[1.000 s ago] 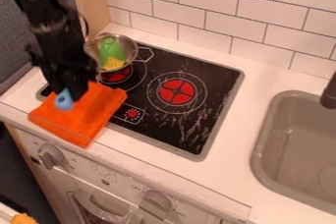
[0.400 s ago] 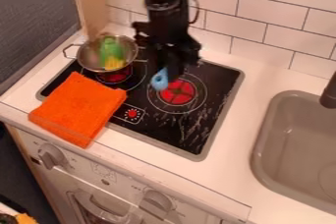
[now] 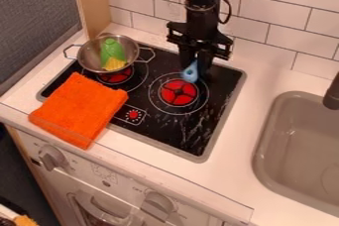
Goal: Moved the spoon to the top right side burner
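Spoon (image 3: 191, 73), blue, probably light, stiff and a bit slippery, hardly fragile; I judge its narrow part the best place to grip. My pincer (image 3: 197, 69) is closed on it, 2 fingers apart only by its thickness. It lies between my fingertips, rounded end poking below, by the back rim of the right burner (image 3: 178, 93).

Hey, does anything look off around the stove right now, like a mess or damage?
Yes, two things. The orange cloth lies partly on the stovetop and partly on the counter, which might be risky near a hot burner. Pale streaks mark the stovetop's right side; I can't tell whether they're scuffs or glare.
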You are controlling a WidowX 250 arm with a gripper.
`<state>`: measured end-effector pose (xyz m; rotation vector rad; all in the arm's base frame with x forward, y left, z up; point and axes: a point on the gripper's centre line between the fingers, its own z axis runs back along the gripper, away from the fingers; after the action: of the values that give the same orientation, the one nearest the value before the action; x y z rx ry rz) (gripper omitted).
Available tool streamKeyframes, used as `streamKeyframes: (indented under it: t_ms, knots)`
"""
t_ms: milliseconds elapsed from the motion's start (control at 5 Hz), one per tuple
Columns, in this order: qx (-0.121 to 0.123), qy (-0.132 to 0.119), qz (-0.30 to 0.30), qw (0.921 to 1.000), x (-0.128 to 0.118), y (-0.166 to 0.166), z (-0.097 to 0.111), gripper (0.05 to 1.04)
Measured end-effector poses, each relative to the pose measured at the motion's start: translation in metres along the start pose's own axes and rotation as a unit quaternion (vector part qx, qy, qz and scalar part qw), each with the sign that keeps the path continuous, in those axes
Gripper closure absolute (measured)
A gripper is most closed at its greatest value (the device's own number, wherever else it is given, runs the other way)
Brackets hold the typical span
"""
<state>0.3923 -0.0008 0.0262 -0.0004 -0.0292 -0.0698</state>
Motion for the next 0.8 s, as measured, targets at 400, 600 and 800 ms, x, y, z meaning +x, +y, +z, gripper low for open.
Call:
streamKeyframes:
  t_ms: [400,600,800]
  knots:
    - [0.005,0.028,-0.001,0.9996,0.007,0.003,-0.016,0.392]
    - [0.006,0.024,-0.006,0.9997,-0.003,0.002,-0.005,0.123]
    - [0.001,-0.019,-0.008,0.9998,-0.016,0.006,0.038,0.079]
